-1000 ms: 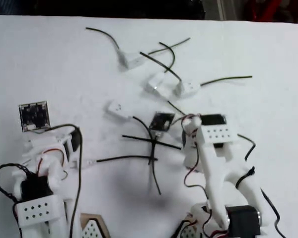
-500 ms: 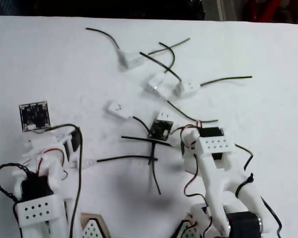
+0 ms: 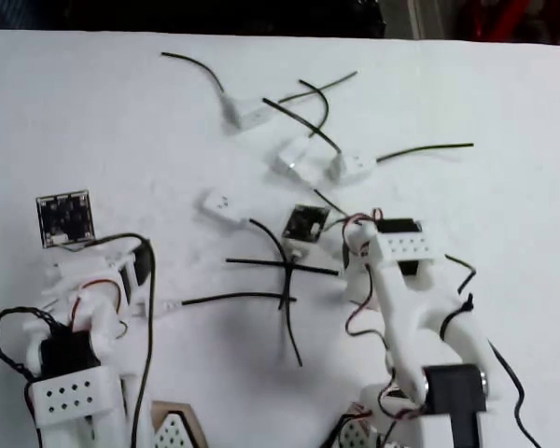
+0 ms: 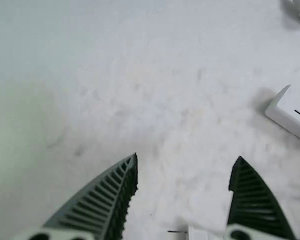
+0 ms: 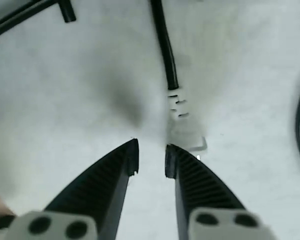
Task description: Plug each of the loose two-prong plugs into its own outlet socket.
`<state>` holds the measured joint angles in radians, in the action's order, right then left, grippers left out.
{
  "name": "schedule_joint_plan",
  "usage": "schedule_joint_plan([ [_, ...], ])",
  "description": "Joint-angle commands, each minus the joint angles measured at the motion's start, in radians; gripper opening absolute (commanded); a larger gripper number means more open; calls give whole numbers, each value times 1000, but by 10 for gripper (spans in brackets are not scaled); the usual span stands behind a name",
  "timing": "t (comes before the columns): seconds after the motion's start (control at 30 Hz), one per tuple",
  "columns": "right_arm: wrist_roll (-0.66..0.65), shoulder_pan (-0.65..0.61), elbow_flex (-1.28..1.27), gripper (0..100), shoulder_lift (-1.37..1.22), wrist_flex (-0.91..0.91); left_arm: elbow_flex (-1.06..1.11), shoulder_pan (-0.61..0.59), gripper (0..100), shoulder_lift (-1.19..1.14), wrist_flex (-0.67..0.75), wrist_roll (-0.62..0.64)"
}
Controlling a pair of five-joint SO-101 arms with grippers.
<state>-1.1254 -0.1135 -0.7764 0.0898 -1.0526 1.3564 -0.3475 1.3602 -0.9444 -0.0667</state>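
On the white table (image 3: 84, 103) lie small white blocks (image 3: 353, 168) on black cords, most of them in a bunch near the far middle. Right by the right claw (image 5: 151, 146) a plug (image 5: 182, 125) lies flat on the table. Its cord (image 5: 162, 45) runs straight away from the claw. One finger tip is just beside the plug, but I cannot tell if it touches. The right claw is open only a tiny bit and has nothing in it. The left claw (image 4: 186, 158) is over bare table near the left side. It is open wide and holds nothing too. A socket (image 4: 291, 107) with two slots on its face lies off to one side of the left claw, apart from its fingers.
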Motion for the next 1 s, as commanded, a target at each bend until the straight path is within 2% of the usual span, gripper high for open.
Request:
schedule_joint_plan([
  [0.0, -6, 27, 86, 116, -53, -31, -9, -7, 293, 10, 25, 0],
  [0.17, -5, 21, 178, 121, -53, -153, -9, -7, 293, 10, 25, 0],
  [0.47, -3, -2, 241, 152, -45, -254, -9, -7, 293, 10, 25, 0],
  [0.77, -3, -15, 227, 154, 67, -252, -9, -7, 293, 10, 25, 0],
  [0.97, -9, -16, 149, 154, 8, -122, -9, -7, 293, 10, 25, 0],
])
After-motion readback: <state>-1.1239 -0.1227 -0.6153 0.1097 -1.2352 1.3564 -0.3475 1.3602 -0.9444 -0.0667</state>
